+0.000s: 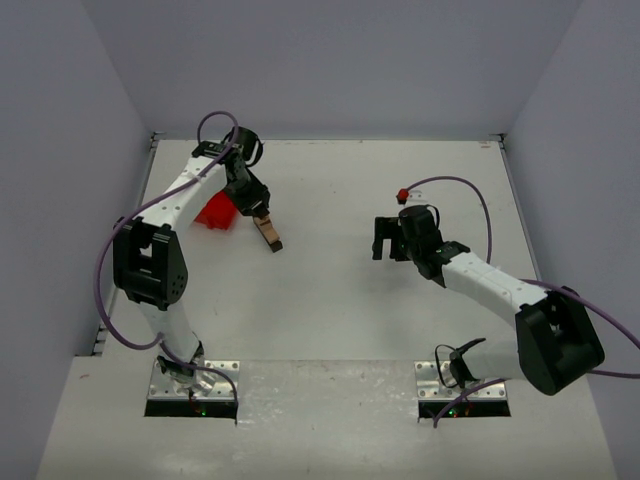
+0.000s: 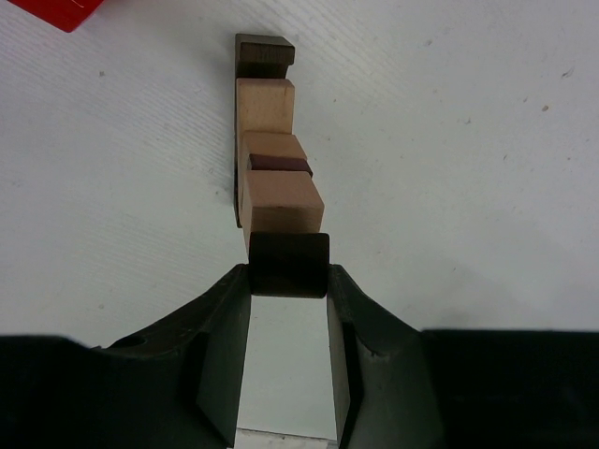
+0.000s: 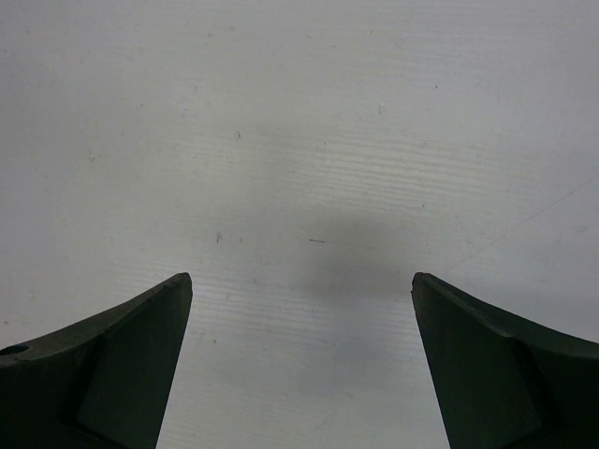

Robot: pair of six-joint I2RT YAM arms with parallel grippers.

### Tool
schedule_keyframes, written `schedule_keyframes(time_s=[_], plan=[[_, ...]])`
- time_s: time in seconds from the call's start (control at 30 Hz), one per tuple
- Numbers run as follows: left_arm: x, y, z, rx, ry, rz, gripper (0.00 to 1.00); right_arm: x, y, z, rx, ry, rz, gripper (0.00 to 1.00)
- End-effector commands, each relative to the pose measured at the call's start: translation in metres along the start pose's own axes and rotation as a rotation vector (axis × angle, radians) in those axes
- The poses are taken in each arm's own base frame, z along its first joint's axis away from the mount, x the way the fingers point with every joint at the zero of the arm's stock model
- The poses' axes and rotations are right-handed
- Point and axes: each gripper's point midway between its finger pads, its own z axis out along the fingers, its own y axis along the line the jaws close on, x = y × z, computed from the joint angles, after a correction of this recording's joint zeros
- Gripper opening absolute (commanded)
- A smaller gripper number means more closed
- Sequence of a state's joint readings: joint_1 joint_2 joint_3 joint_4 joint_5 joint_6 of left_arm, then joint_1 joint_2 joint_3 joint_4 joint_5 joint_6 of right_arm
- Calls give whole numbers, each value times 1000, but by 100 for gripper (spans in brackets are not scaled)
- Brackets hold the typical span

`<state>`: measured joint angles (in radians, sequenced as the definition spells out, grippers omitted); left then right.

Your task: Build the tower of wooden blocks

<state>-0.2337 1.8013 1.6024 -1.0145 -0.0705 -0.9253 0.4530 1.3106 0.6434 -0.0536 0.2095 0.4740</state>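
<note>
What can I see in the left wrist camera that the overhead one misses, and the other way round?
Only the left wrist view: the left tool pinching a dark block at the near end of the wood block tower, tan and dark cubes distinct. Only the top view: the right tool, open over the table, far from the tower. Both: the tower, the red bin, the table and the left tool.

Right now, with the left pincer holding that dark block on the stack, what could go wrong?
The wood block tower looks staggered, its cubes not squarely aligned, so it may topple on release.
The left pincer grips the dark block at its top; any sideways drag while opening could pull the column over.
</note>
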Motion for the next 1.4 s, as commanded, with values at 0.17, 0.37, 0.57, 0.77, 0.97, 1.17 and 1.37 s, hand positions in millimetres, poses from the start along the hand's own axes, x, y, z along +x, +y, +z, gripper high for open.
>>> schedule_keyframes(time_s=[0.17, 0.37, 0.57, 0.77, 0.97, 1.17, 1.37], plan=[[-13, -9, -10, 39, -29, -16, 5, -25, -2, -2, 26, -64, 19, 99], [-15, -10, -14, 49, -41, -15, 9, -25, -2, -2, 25, -64, 21, 99], [-17, -11, -18, 57, -55, -11, 16, -24, -2, -1, 28, -63, 21, 99], [-17, -11, -19, 62, -55, -5, 24, -24, -2, -1, 27, -62, 21, 99], [-18, -14, -24, 91, -67, 4, 41, -24, -2, -1, 28, -62, 21, 99], [-21, -15, -28, 104, -85, 3, 51, -24, -2, -1, 28, -61, 22, 99], [-22, -15, -32, 115, -97, 8, 60, -24, 0, -1, 19, -57, 10, 99]])
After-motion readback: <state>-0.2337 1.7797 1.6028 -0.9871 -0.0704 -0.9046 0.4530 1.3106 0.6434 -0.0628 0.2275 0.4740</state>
